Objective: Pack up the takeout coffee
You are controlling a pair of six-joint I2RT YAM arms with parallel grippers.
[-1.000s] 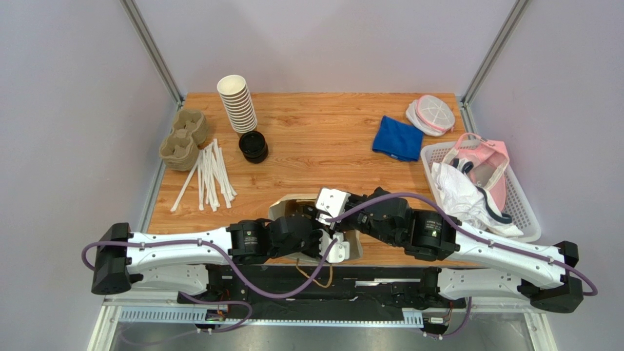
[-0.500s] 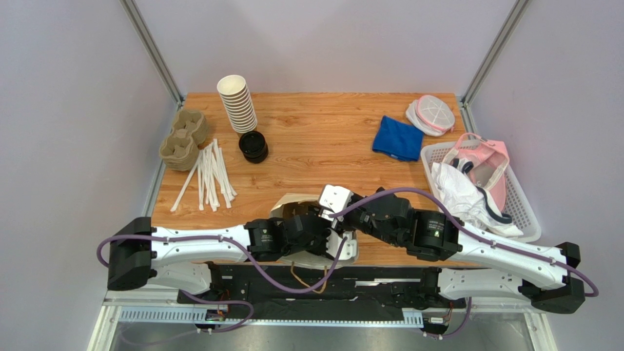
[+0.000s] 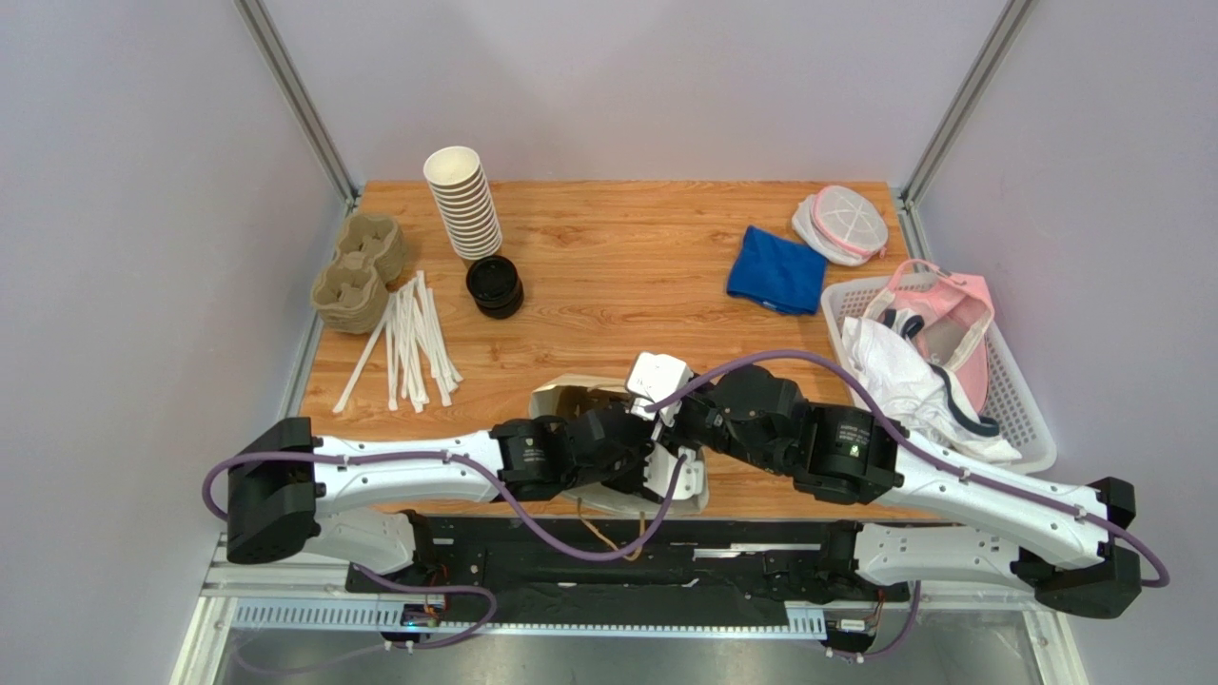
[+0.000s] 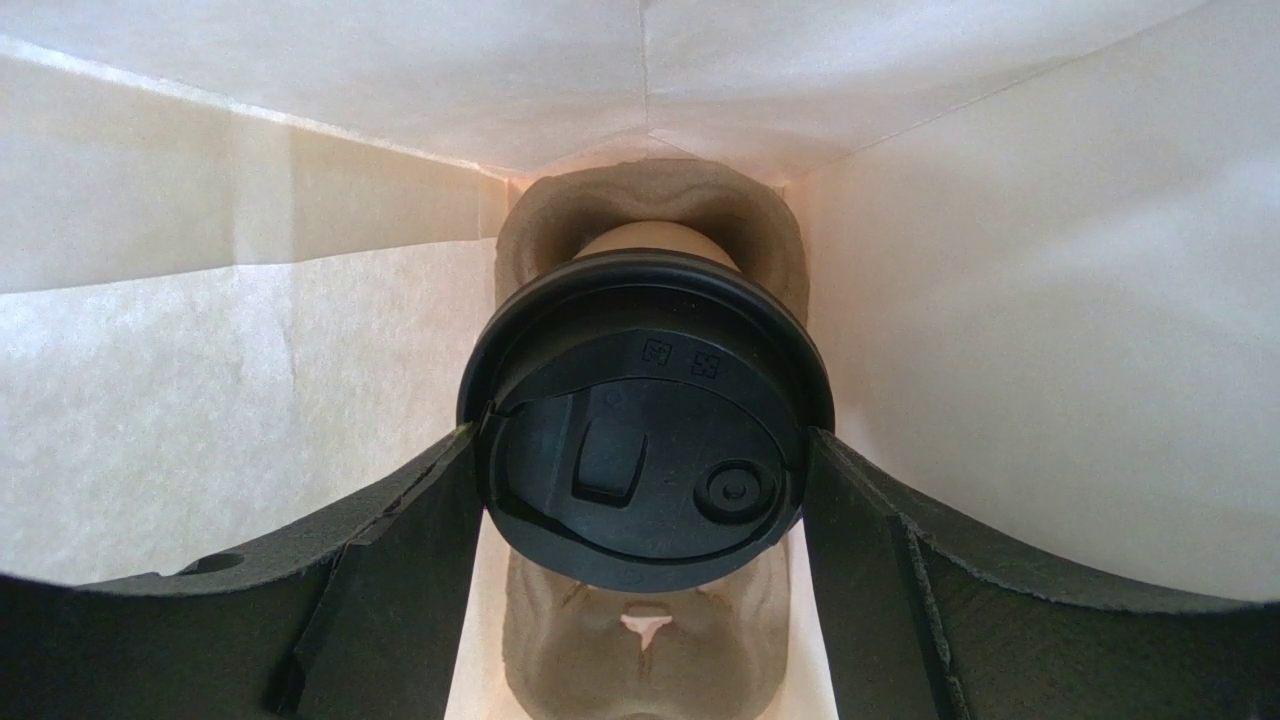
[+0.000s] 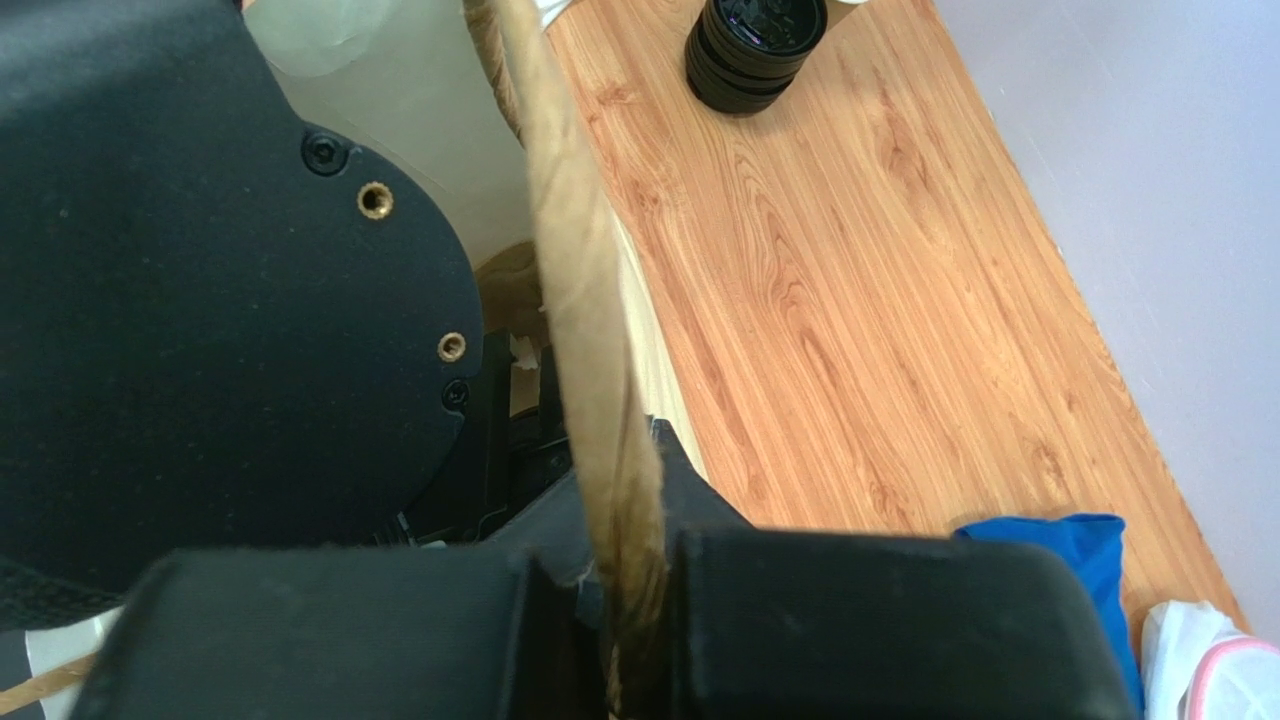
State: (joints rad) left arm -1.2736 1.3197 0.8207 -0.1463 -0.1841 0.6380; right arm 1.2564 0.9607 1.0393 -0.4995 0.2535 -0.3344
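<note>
Clamping takeout coffee [image 4: 646,435] between left fingers [image 4: 388,578], right fingers [image 5: 872,630] pinching paper bag [image 5: 579,300]

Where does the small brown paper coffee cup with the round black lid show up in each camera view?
Top external: not visible; the arms and the tan paper bag at the near table edge cover it.
Left wrist: brown kraft paper cup with black plastic lid at centre, lid toward camera, between the fingers of the left pincer.
Right wrist: not in it.
Shared landmark: the bag, its walls around the cup in left wrist, its handle clamped by the right pincer.
</note>
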